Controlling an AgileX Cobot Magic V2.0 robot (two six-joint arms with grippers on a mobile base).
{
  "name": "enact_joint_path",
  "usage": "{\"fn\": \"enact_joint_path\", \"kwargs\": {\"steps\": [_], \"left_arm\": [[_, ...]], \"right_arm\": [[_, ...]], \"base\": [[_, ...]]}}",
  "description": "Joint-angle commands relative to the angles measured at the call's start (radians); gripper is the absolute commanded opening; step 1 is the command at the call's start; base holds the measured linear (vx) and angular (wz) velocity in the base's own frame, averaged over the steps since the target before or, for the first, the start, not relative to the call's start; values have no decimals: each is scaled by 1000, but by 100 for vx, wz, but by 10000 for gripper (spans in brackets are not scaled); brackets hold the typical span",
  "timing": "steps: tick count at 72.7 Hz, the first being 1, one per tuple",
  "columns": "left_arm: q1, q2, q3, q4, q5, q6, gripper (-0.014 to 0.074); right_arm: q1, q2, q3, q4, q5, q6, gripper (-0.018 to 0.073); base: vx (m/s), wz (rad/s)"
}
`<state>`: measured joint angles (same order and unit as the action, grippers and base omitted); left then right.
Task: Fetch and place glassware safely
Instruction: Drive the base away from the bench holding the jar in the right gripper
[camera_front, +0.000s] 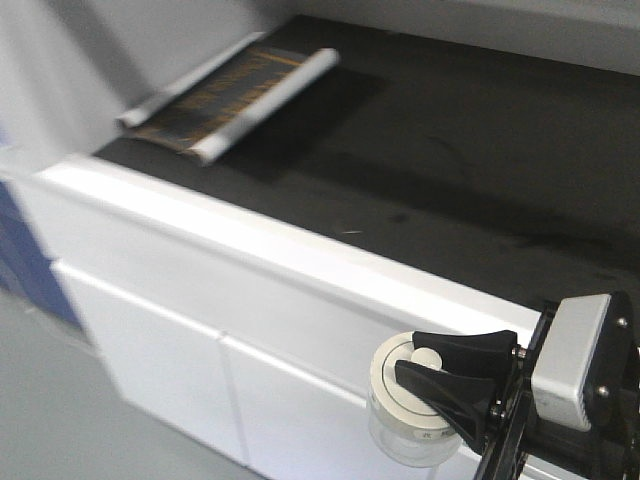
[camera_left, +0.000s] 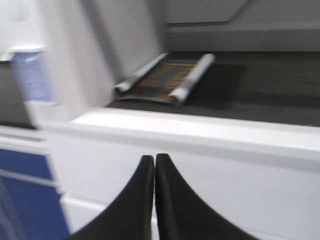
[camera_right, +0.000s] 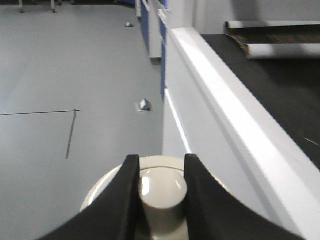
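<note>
Right end effector (camera_front: 408, 357): pinching knob of small squat clear glass jar with cream-white lid (camera_front: 402, 425).
Jar position: we log it at 5 o'clock, off the black-topped white table (camera_front: 420, 190).
Left end effector (camera_left: 154, 159): pressed together.

Layout at the counter. A partly unrolled sheet (camera_front: 230, 95) lay on the countertop (camera_front: 450, 170) at its far left corner, one curled end toward the left side wall, the other toward the middle of the surface. Cabinet doors (camera_front: 200, 310) stood below the front edge, and a further cabinet run (camera_front: 20, 260) continued to the left. The glass jar (camera_front: 405, 430) hung off the surface, just before the front edge toward its right end, over the floor (camera_right: 75, 75); the right gripper (camera_front: 408, 357) straddled the lid knob (camera_right: 161, 190), one finger pressed on each side. The left gripper (camera_left: 154, 159), fingers touching, sat before the cabinet front, higher than the front edge. A small scrap (camera_right: 144, 104) lay on the floor near the cabinet base.
</note>
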<state>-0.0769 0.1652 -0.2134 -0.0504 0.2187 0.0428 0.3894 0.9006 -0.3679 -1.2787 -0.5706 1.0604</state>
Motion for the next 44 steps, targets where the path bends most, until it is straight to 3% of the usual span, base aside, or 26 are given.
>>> {"fn": "enact_joint_path", "kwargs": {"steps": [1,44], "left_arm": [[-8,10,-27,-4,-71,-4,-7],[-8,10,-27,-4,-71,-4,-7]], "right_arm": [[-2,-12,-29,44,-48,-8,-1],[-2,-12,-27,40,-48,-8,-1]], "base": [[-10,94],[-4,83]]}}
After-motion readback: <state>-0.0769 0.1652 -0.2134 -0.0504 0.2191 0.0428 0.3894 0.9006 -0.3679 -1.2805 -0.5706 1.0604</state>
